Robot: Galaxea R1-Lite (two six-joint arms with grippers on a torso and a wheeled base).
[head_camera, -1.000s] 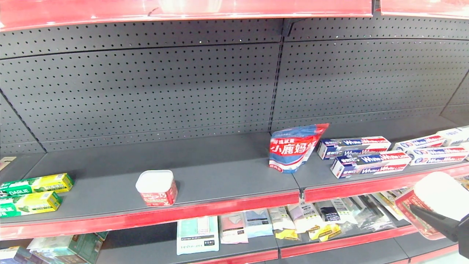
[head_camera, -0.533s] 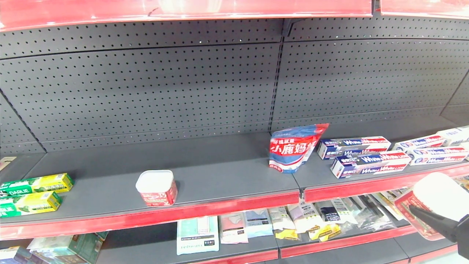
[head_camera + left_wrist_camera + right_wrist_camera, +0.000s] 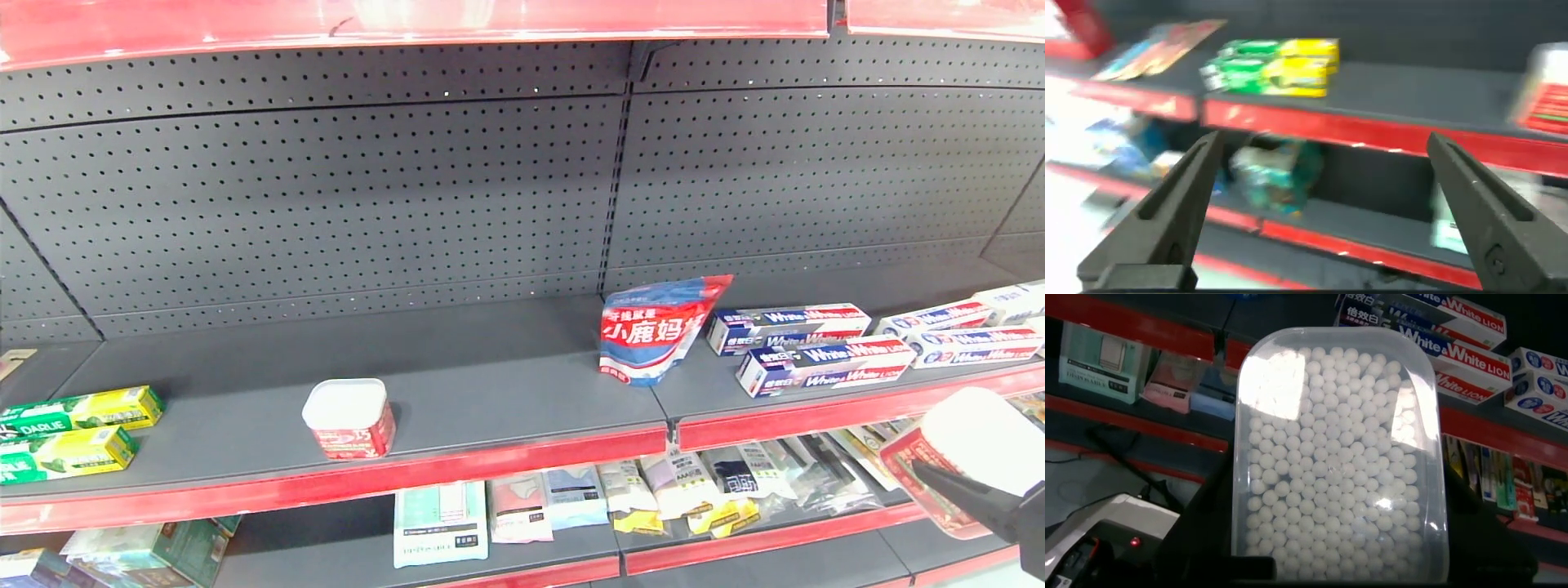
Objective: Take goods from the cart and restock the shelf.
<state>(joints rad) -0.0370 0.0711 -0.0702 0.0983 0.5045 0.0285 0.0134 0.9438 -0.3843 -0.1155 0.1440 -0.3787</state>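
Right end effector (image 3: 951, 478) clenched on tub of white beads (image 3: 976, 429), lower right of frame, below the shelf (image 3: 490, 384) front edge. Risk: the smooth, wide tub could slip or clip the red lip going up. Left end effector (image 3: 1323, 139) released, holding nothing.

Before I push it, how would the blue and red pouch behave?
The pouch looks soft and creased, so it would probably buckle rather than slide. It stands on a narrow base, wider above, so a push may tip it.
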